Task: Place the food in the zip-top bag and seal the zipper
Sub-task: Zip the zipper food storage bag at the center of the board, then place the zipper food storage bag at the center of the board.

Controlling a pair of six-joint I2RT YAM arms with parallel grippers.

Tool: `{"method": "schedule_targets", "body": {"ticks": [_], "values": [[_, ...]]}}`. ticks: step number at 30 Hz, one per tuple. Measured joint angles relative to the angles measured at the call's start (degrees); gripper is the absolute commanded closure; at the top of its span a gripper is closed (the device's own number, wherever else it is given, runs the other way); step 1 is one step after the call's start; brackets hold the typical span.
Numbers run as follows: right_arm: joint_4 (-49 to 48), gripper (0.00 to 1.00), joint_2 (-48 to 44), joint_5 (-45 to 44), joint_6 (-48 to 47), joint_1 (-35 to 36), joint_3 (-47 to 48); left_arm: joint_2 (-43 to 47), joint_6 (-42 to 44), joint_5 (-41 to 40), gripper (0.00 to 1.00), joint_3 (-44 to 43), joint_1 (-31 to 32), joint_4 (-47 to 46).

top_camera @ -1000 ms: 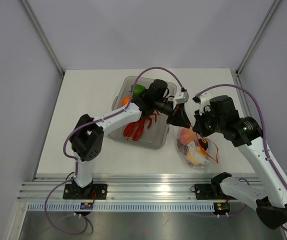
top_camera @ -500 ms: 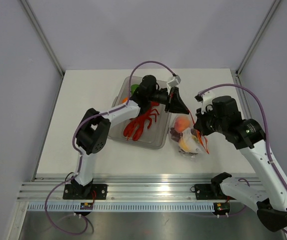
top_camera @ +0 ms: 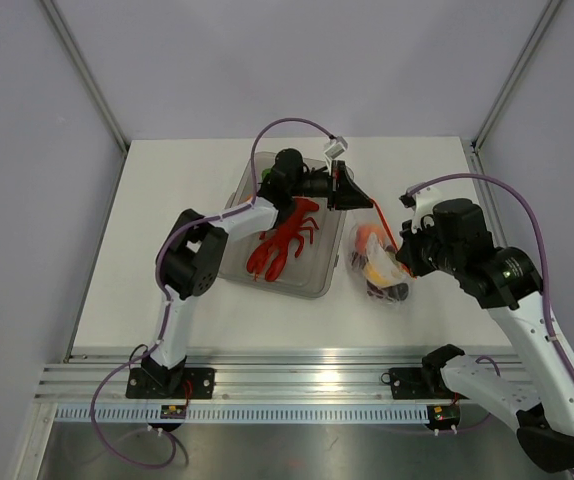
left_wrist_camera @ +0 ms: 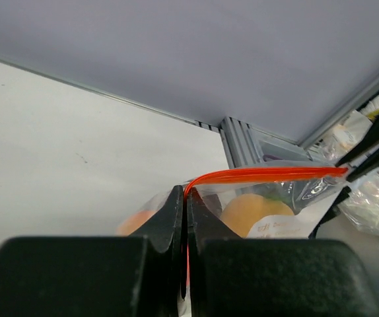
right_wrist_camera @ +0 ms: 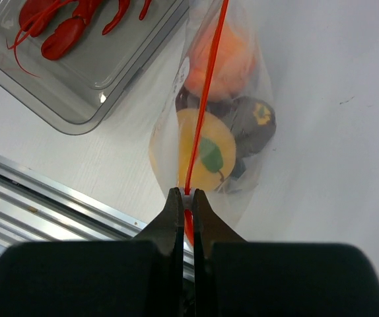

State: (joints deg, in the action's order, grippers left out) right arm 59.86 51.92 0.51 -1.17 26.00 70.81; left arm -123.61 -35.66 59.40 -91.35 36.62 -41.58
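Step in hand: sealing. The zipper [right_wrist_camera: 206, 99] is drawn into a straight line between the two pincers.

Left gripper [left_wrist_camera: 185, 196]: fingers pressed together on the far end of the strip. Right gripper [right_wrist_camera: 184, 198]: fingers pressed together on the near end. From the right wrist view the strip reads as one thin line; whether it is locked along its full length I cannot tell.

Zip-top bag [top_camera: 379, 268]: just beside the right rim of the tray [top_camera: 312, 290], belly sagging under the strip. Inside are the peach [right_wrist_camera: 224, 56], the yellow fruit [right_wrist_camera: 199, 148] and the dark plum [right_wrist_camera: 252, 122]. The lobster [top_camera: 285, 235] lies in the tray, outside the bag.

To do it well (judgement): anchor one end, slide the other pinch along the strip under steady pressure and keep the line straight. Pull only enough for tension, since a hard tug could slip the plastic out of a pinch. The fruit's weight may pull the mouth open.

Pose: the left arm is stretched forward across the tray with its wrist turned right. The right arm is bent at the elbow, its forearm angled inward.
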Motion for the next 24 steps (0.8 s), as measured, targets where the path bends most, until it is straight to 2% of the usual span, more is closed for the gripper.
{"method": "schedule_targets", "body": {"ticks": [6, 16, 24], "values": [[0.72, 1.00, -0.85, 0.00, 0.15, 0.00, 0.00, 0.02, -0.31, -4.72, 1.00, -1.75, -2.58, 2.60], [-0.63, 1.00, -0.55, -1.64, 0.24, 0.00, 0.09, 0.02, -1.77, -5.84, 1.00, -3.50, -4.13, 3.32], [-0.44, 1.00, -1.33, -9.84, 4.59, 0.00, 0.09, -1.07, 2.40, -6.49, 1.00, -11.04, -2.47, 9.84]]}}
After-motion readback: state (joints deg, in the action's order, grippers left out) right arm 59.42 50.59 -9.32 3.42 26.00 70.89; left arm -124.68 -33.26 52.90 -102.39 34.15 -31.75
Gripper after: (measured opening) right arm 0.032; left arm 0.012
